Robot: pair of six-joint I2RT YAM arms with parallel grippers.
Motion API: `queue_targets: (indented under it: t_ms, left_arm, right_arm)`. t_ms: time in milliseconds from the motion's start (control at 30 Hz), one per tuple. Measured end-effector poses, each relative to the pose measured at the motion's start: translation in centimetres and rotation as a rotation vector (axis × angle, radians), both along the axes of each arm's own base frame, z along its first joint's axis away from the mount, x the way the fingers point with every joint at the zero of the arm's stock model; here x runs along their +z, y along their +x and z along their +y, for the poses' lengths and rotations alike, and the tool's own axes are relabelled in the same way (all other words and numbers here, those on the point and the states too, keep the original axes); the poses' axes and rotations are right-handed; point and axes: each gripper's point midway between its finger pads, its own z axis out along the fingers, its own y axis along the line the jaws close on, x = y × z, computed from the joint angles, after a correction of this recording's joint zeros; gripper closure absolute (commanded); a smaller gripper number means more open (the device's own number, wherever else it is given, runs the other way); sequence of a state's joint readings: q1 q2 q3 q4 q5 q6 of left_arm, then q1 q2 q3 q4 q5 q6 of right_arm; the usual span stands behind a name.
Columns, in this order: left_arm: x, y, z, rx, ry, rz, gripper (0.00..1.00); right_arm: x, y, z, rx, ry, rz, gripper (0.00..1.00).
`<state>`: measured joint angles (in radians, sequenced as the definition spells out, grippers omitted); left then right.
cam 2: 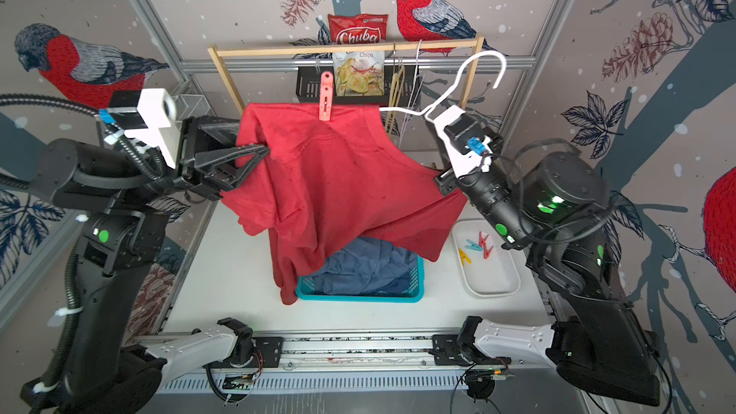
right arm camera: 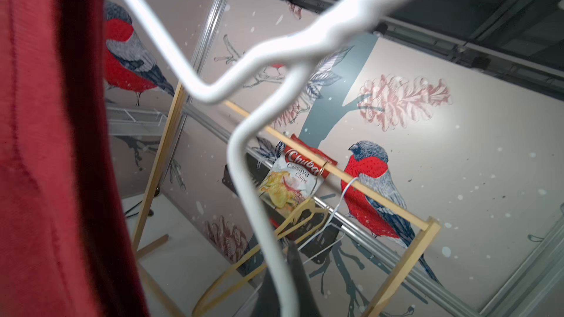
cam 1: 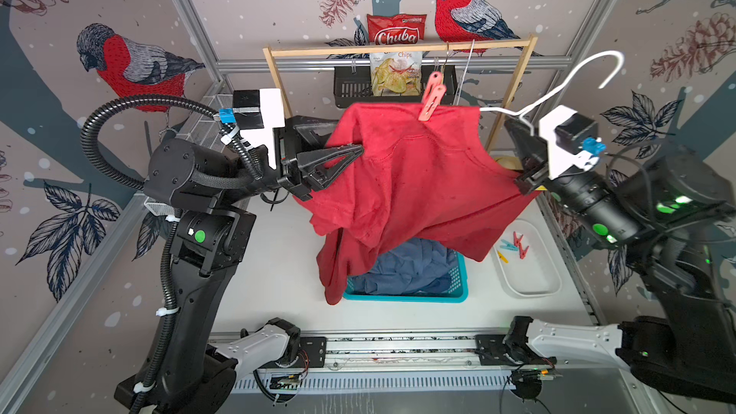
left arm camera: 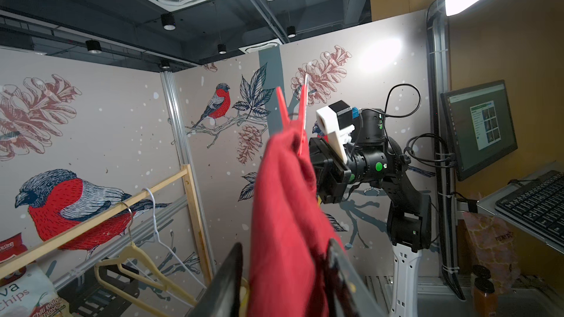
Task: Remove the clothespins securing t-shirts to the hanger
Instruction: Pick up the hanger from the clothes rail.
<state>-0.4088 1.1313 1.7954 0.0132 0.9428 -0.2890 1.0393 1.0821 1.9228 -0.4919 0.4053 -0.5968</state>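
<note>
Red tee (cam 1: pixel 414 193): draped on white wire hanger (cam 1: pixel 557 81), up in the air over mid worktop (cam 1: pixel 278 272); lower folds hang past the basket's near corner.
Hanger hook: points up, clear of the wooden rail (cam 1: pixel 398 48).
Clothespin (cam 1: pixel 431 97): one, coral-red, clipped to the tee's top edge, standing upright betw. the two grippers, touching neither.
Clothespins (cam 1: pixel 513 246), loose: light blue, red, yellow, lying together at the far end of white tray (cam 1: pixel 533 288), beside R arm.
L gripper (cam 1: pixel 344 139): jaws parted, straddling the tee's shoulder end; wrist view shows cloth running betw. the fingers (left arm camera: pixel 227 279) w/ a gap on one side, so not pinched.
R gripper (cam 1: pixel 514 129): clenched on the hanger wire at the base of its neck, carrying it.
Blue tee (cam 1: pixel 410 268): crumpled in teal basket (cam 1: pixel 402 297), beneath the red one.
Back: spare hangers (left arm camera: pixel 133 247) on the rail; chips bag (cam 1: pixel 396 69) behind it.
</note>
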Motion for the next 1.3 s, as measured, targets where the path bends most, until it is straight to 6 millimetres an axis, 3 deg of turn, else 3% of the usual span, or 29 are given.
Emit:
queue_targets:
  t_ms: [167,233,367,500,633,867,1033,1200,1300]
  left_arm:
    - [0.4,0.3,0.3,0.033,-0.023,0.000,0.46]
    - [0.7,0.3,0.8,0.077,-0.037,-0.010,0.45]
    - [1.1,0.4,2.3,0.200,-0.069,-0.024,0.44]
    - [0.0,2.0,3.9,0.368,-0.087,-0.004,0.44]
    - [-2.1,5.2,5.0,0.527,-0.075,0.052,0.43]
    - [-4.8,8.9,5.1,0.637,-0.023,0.114,0.44]
    - [-5.7,9.7,4.3,0.617,0.007,0.121,0.44]
    - [-7.2,9.2,2.2,0.483,0.051,0.116,0.43]
    - [-7.0,9.5,1.7,0.460,0.052,0.119,0.43]
  right_arm:
    - [3.6,-0.1,-1.0,-0.041,0.017,-0.061,1.00]
    - [4.0,0.5,-0.8,-0.073,-0.009,-0.064,1.00]
    - [2.7,1.8,-0.4,-0.143,-0.103,-0.046,1.00]
    - [1.2,2.5,-0.5,-0.191,-0.159,-0.028,1.00]
    - [-1.2,3.5,0.5,-0.213,-0.237,-0.001,1.00]
    - [-7.9,5.3,3.6,-0.201,-0.402,0.089,1.00]
    - [-10.0,5.7,4.3,-0.193,-0.407,0.132,1.00]
    - [-14.4,6.2,6.3,-0.187,-0.468,0.198,1.00]
    - [-16.9,6.7,7.0,-0.210,-0.504,0.236,1.00]
